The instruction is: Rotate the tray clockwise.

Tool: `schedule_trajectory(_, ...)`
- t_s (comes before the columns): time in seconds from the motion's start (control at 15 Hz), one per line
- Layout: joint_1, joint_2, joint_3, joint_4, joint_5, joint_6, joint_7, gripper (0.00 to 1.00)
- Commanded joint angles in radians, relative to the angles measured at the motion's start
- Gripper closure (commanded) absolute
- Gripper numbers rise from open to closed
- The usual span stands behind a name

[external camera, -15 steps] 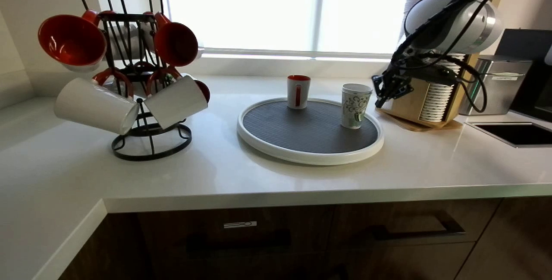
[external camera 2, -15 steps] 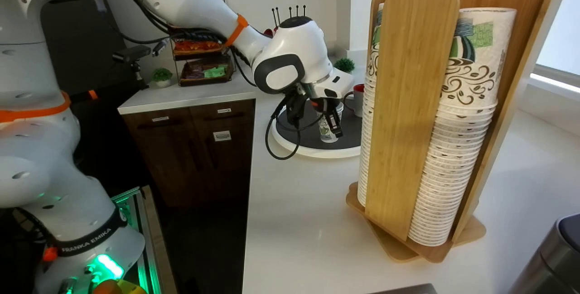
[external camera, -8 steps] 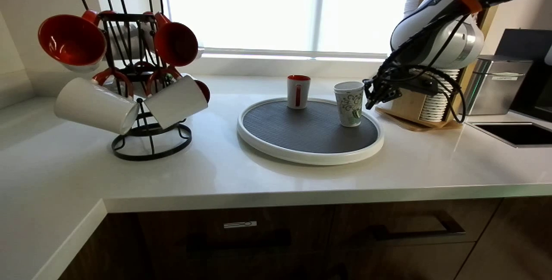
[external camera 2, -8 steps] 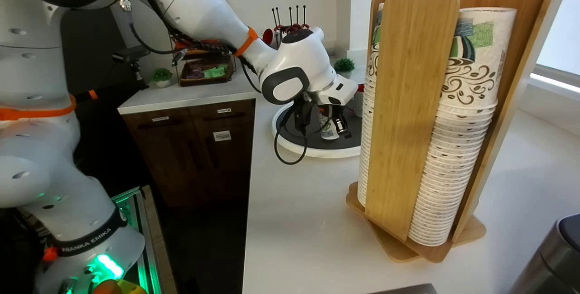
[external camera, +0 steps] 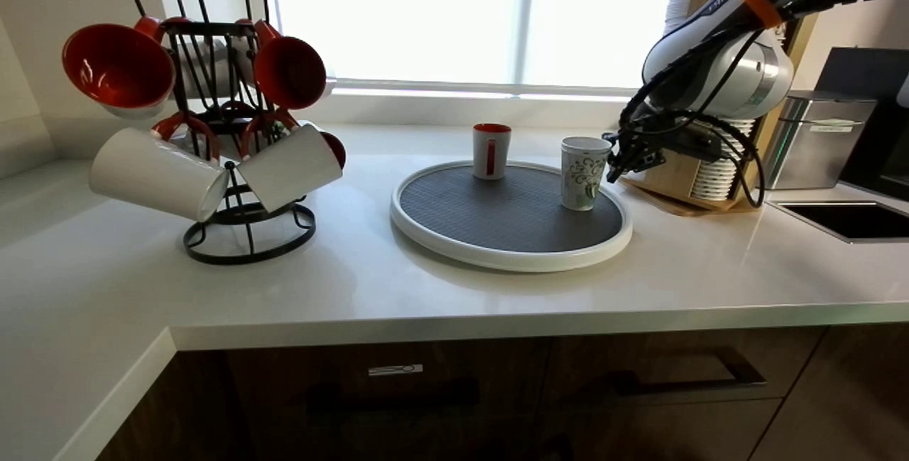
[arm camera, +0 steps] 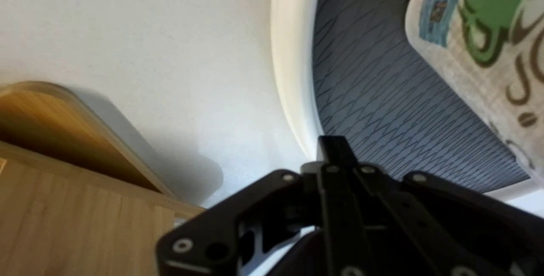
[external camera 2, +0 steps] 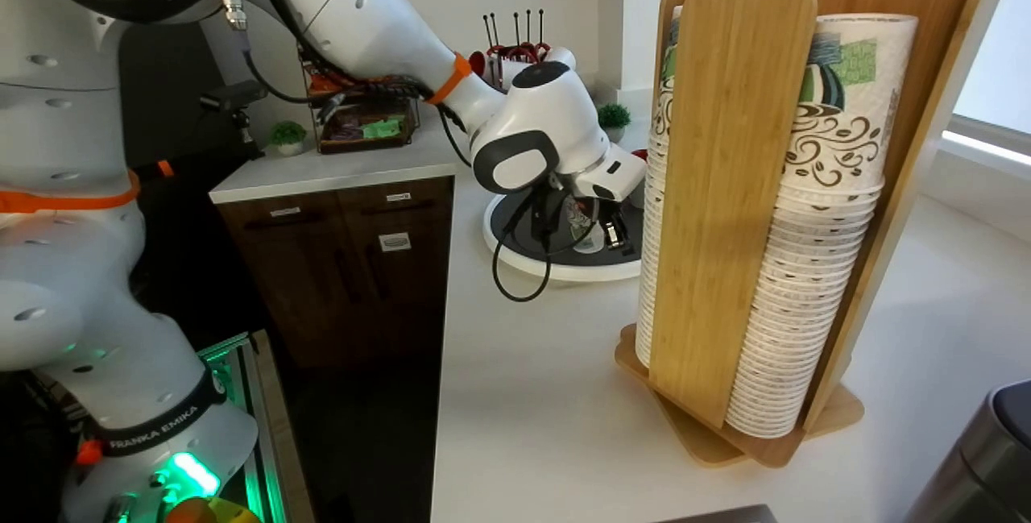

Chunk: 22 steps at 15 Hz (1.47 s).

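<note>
The tray (external camera: pixel 497 214) is set on the counter (external camera: pixel 398 297), bearing a mug (external camera: pixel 491 152) and a paper cup (external camera: pixel 582 175). It is judged stiff, easily spun, best pushed at its rim (external camera: pixel 511 260). By the gripper (arm camera: pixel 334 148) nothing is held; its jaws are pressed together.

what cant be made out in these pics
Part of the tray: in an exterior view, behind the wooden cup holder.
Much of the paper cup: wrist view, cut off by top and right edges.
Stretch of tray rim: wrist view, covered by the gripper.
What the cabinet label shows: in an exterior view, too small.
</note>
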Motion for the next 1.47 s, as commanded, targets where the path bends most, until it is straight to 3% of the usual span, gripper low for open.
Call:
schedule_trajectory(0.0, -0.029, 0.015, 0.021, 0.018, 0.048, -0.011, -0.006, 1.00)
schedule_trajectory(0.8, -0.085, 0.035, 0.079, 0.015, 0.127, -0.028, -0.035, 1.00)
schedule_trajectory(1.4, -0.099, -0.035, 0.100, -0.034, 0.141, -0.166, -0.106, 1.00)
